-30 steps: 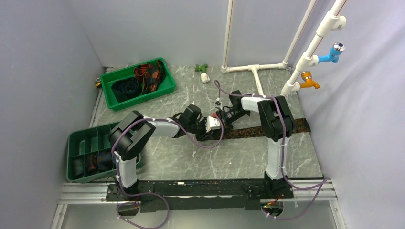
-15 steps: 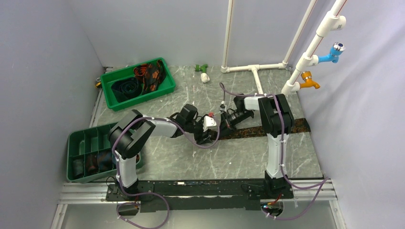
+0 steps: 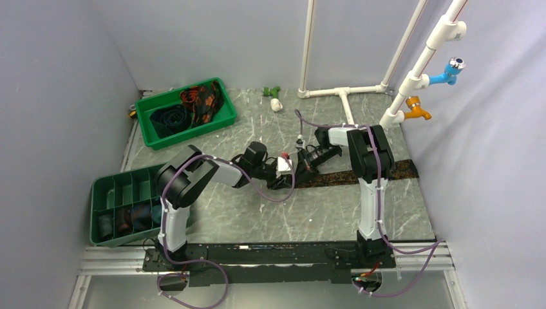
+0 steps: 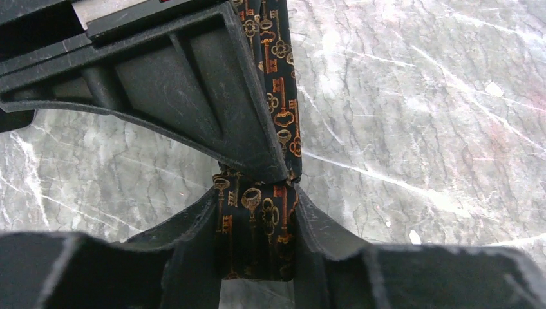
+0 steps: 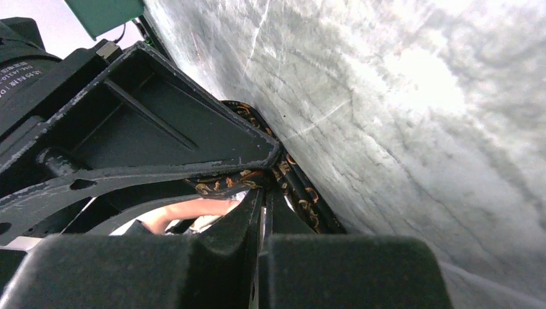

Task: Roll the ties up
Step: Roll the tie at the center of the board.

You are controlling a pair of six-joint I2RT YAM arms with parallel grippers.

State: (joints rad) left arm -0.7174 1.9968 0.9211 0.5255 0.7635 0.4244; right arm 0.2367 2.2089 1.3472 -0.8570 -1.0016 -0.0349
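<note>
Mid-roll, my left hand (image 4: 255, 219) pinches the coiled end of the key-print tie (image 4: 278, 96), my right hand (image 5: 261, 205) pressed together beside it; next, I judge, comes winding onward without slack.

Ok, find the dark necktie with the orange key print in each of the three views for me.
Top external: the dark necktie with orange key print lies as a flat strip right of centre.
Left wrist: bottom centre, pinched between the left fingers.
Right wrist: centre, a curved band.
Shared landmark: the grey marbled table top.
</note>
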